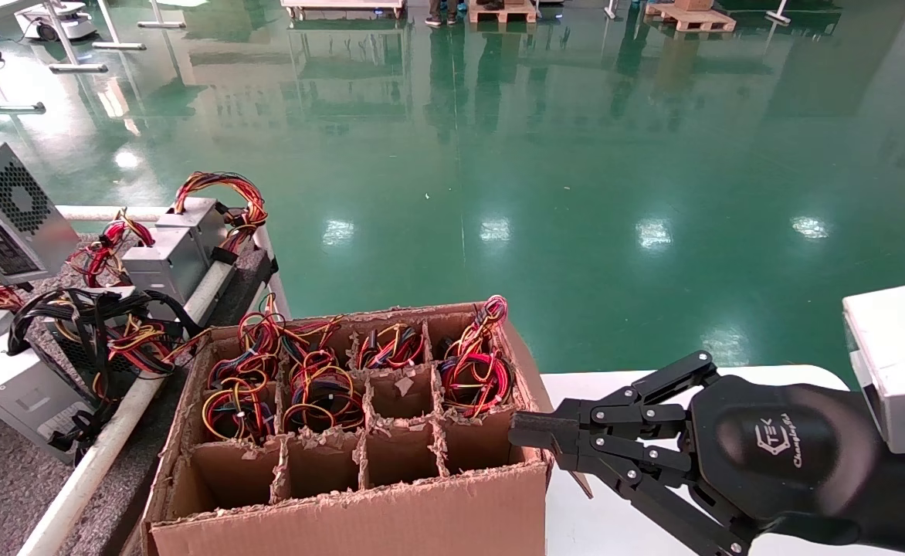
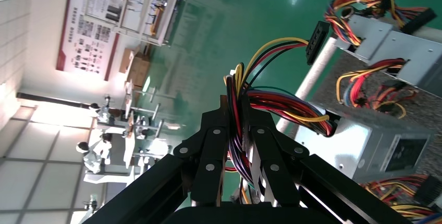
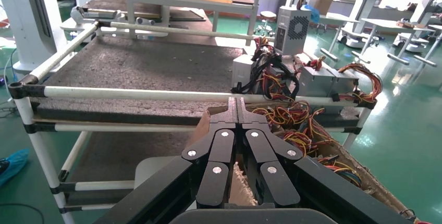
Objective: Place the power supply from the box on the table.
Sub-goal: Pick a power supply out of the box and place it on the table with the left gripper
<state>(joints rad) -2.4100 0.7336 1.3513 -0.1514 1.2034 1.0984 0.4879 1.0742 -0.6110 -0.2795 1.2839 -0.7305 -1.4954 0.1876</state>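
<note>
Cardboard dividers split the box into cells, several filled with coiled wires. Beside the box, over the table, the left gripper is clamped on the wire bundle of the power supply, which hangs aloft. The right gripper, fingers pressed together, rests against the box's near corner.

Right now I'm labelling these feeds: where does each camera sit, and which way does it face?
Head view: on the head, looking down at the box; right gripper shows.
Left wrist view: on the left wrist; left gripper clamps a power supply's wire bundle.
Right wrist view: on the right wrist, facing the table.
Head and right wrist share the box.
</note>
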